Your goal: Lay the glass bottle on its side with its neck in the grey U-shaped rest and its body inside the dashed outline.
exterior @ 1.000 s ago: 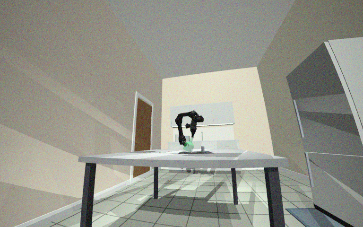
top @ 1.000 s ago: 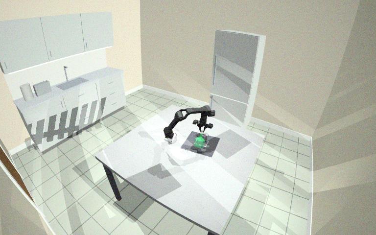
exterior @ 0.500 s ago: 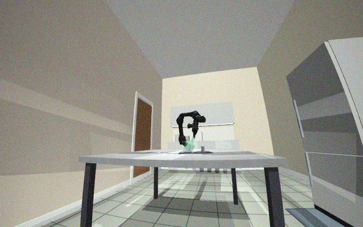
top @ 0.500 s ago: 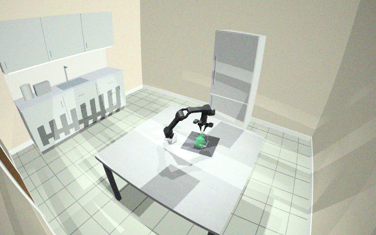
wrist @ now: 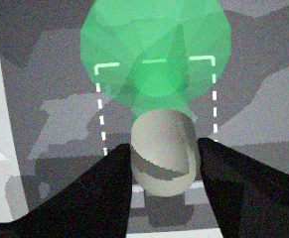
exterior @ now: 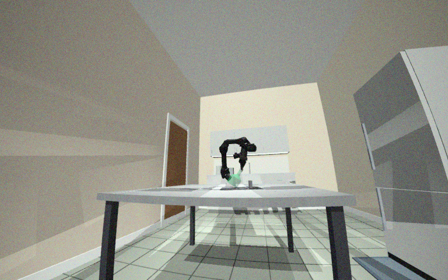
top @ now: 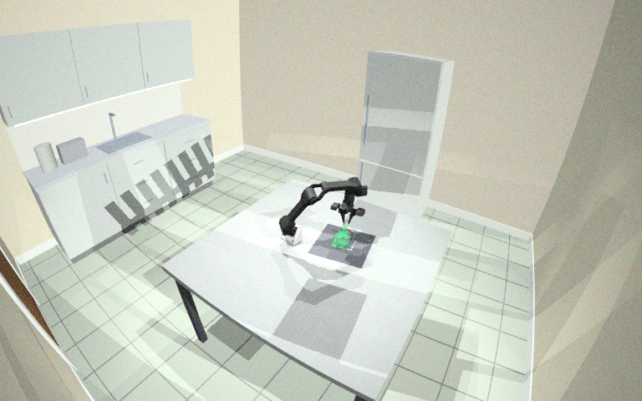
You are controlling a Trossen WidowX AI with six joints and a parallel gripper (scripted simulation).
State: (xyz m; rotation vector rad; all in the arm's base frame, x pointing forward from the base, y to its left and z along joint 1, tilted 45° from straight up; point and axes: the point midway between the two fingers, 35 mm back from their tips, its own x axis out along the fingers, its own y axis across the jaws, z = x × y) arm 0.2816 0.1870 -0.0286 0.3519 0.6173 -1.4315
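in the wrist view, the bottle (wrist: pixel 156 45) runs off the top edge and its cap (wrist: pixel 164 151) hides part of the rest (wrist: pixel 169 210). from the side, the outline is too small to tell.
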